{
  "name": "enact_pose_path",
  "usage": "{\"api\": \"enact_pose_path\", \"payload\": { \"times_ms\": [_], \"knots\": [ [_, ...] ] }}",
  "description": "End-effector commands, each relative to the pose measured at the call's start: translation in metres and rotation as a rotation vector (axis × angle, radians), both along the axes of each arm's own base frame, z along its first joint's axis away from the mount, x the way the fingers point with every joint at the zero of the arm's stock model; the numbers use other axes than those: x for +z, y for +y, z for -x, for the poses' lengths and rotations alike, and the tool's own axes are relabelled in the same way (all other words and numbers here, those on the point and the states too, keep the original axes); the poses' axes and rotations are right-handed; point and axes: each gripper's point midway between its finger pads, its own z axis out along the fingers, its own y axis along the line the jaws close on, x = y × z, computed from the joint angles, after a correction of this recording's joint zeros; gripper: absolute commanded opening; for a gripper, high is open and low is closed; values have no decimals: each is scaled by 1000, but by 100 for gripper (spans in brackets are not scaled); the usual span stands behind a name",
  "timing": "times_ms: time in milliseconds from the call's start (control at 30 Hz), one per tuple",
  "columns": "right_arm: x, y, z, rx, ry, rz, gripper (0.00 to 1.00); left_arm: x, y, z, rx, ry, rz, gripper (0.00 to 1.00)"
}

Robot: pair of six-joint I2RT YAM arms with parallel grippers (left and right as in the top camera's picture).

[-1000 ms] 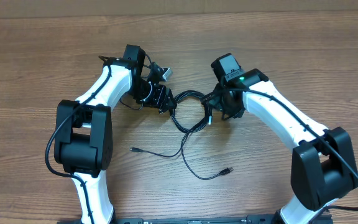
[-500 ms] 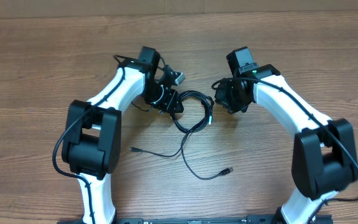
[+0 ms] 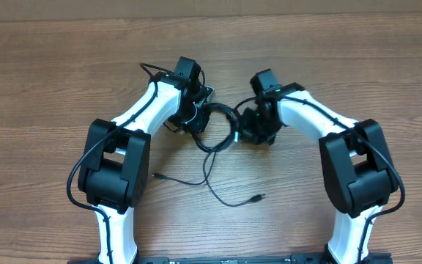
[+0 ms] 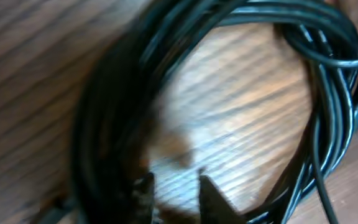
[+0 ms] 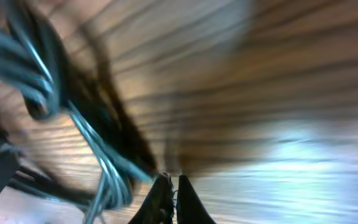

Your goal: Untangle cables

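Thin black cables [image 3: 215, 148] lie coiled mid-worktop [image 3: 50, 88] between 2 arms, with loose strands trailing toward the robot. The left pincer [image 4: 174, 194] is slightly spread inside the coil. The right pincer [image 5: 171, 188] is pressed together beside a strand; likely the gripping step, with gentle outward pulls next.

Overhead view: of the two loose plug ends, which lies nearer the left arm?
The plug beside the left arm's black elbow; the other plug lies farther toward the right arm.
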Motion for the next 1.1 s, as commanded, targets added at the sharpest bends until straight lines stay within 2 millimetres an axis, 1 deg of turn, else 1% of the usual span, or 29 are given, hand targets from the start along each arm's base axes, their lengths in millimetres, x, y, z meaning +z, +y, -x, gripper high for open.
{"api": "enact_pose_path", "payload": {
  "times_ms": [0,67,133,200,267,333,433,500,600,667,733,833,900,933,967,1033,1067],
  "knots": [
    [-3,38,13,24,8,-32,4,-10,17,-4,47,-10,-101,33],
    [-4,52,15,52,-19,-38,4,-9,17,-4,47,-6,-101,34],
    [-6,57,14,73,-58,-3,4,-5,17,-3,49,4,-104,36],
    [-9,55,14,81,-85,49,4,2,18,-3,64,18,-108,38],
    [-11,50,14,95,-96,83,4,10,18,-3,64,27,-112,35],
    [-11,46,19,149,-85,86,4,21,16,-2,91,39,-103,34],
    [-2,33,20,149,-46,108,4,34,13,-1,91,31,-74,34],
    [10,29,14,193,-59,108,5,43,15,-3,132,15,-75,37],
    [29,32,-1,309,-138,91,5,48,36,-9,280,0,-144,40],
    [37,39,-14,380,-215,74,6,45,57,-11,382,2,-200,40],
    [41,46,-27,415,-292,59,8,41,74,-12,460,13,-223,42],
    [45,53,-51,440,-413,59,17,35,98,-13,573,38,-228,45],
    [48,56,-67,454,-498,78,27,31,115,-13,644,56,-229,47],
    [49,60,-74,470,-545,82,33,28,123,-12,687,65,-228,54],
    [50,64,-79,488,-585,81,37,25,130,-12,728,74,-227,60],
    [48,71,-87,515,-632,73,42,22,139,-12,779,87,-216,62],
    [47,75,-90,520,-650,70,48,20,142,-11,792,95,-208,62]
  ]
}}
